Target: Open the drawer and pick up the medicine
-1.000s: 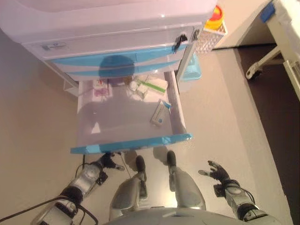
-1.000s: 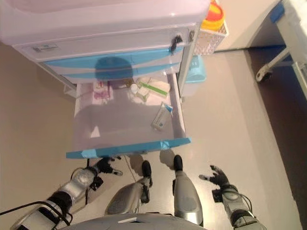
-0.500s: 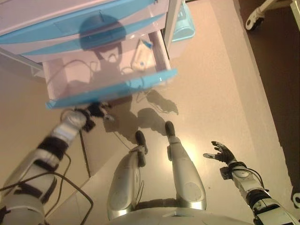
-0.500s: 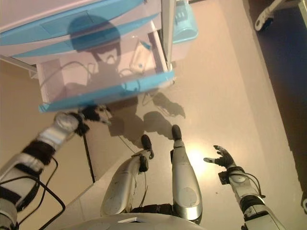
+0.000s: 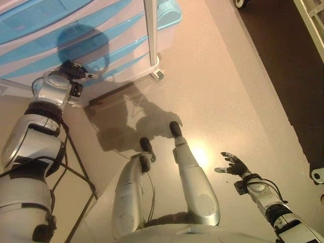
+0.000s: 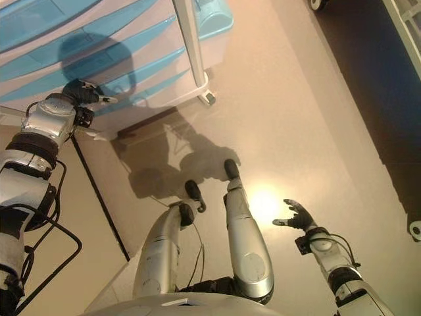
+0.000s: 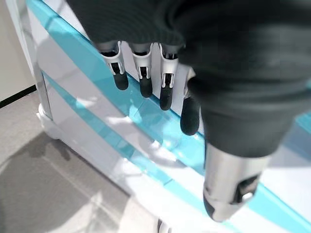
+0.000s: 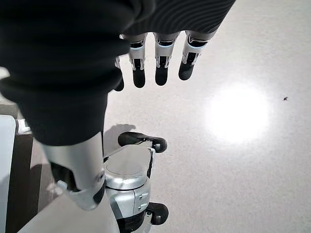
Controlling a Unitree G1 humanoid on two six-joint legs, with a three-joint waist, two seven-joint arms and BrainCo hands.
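Note:
The white cart (image 5: 30,35) shows only flush blue-banded drawer fronts (image 5: 119,48); no drawer stands out and no medicine is visible. My left hand (image 5: 71,70) is raised against those fronts at the cart's left side. In the left wrist view its fingers (image 7: 141,80) are straight, their dark tips just off a blue band (image 7: 146,114), holding nothing. My right hand (image 5: 232,165) hangs low on the right over the bare floor, its fingers (image 8: 162,68) spread and empty.
The cart's corner post ends in a caster (image 5: 158,75) on the tan floor. A light-blue bin (image 5: 169,11) sits beside the cart at the top. A darker floor strip (image 5: 283,66) runs down the right, with a bed caster (image 5: 317,175) at its edge.
The open drawer with its boxes has gone in flush with the cart. My left hand rose with it onto the drawer fronts. The camera has tilted down toward the floor.

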